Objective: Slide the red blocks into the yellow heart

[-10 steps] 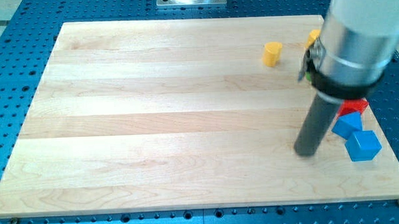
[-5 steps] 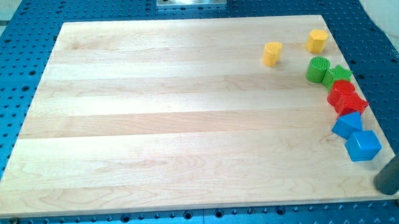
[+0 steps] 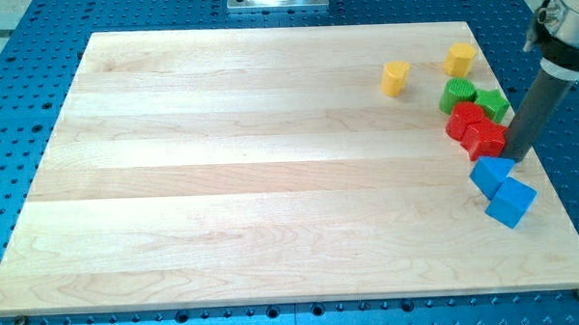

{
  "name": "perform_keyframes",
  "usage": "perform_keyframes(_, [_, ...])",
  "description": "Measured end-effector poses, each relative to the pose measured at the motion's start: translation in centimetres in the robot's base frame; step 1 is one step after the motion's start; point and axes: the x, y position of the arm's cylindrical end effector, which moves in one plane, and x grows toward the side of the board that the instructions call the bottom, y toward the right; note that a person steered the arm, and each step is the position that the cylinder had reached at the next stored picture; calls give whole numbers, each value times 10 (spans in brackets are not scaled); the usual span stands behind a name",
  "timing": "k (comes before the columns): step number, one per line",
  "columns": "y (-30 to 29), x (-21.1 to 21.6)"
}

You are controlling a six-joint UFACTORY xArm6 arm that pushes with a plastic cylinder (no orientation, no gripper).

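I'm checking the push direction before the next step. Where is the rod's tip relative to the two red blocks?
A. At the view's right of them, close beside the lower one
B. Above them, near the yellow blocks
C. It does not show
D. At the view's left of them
A: my tip stands at the view's right of the red blocks, close beside the lower one and just above the blue blocks.
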Motion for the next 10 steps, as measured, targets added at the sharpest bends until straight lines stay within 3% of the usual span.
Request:
perform_keyframes(2, [-9,-1])
perform_keyframes(5, [-100,-68])
perform_keyframes(7, [-149,-69])
perform_keyframes(10, [-339,-69])
